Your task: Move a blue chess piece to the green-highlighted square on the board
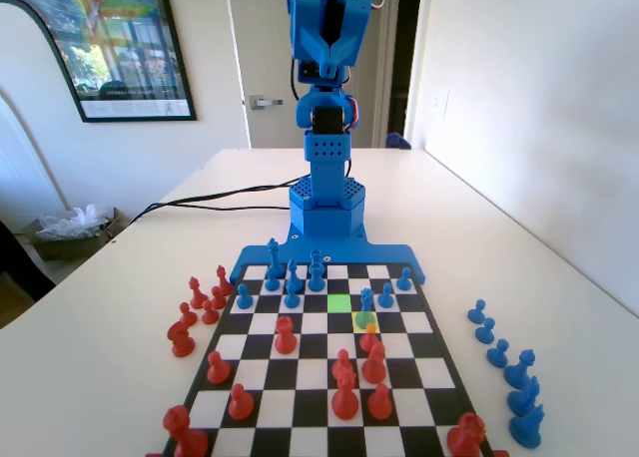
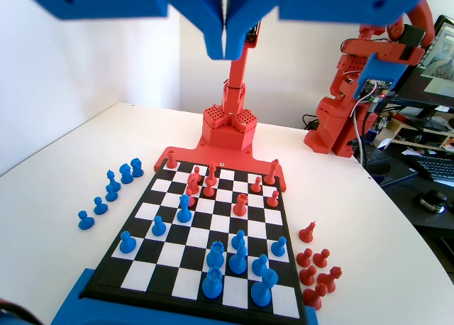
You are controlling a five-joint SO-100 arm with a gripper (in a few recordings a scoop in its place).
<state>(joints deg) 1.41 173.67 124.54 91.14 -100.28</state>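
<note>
Red pieces (image 1: pixel 345 397) crowd the board's (image 1: pixel 419 402) near rows in my fixed view. At 12 o'clock from them I see the green-highlighted square (image 1: pixel 339 302); just at its 3 o'clock stands the blue chess piece (image 1: pixel 366 299), upright, long axis vertical, knob up. Spare blue pieces (image 1: pixel 504 362) line the surface (image 1: pixel 519 247) at right. From the wrist view, my end effector (image 2: pixel 224 45) hangs high, jaws pressed together, empty.

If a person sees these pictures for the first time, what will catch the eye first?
In the fixed view, the bright green-highlighted square glows near the board's far end, with a yellow square diagonally nearer, under a blue chess piece. In the wrist view, the gripper hangs shut, high above the board.
</note>
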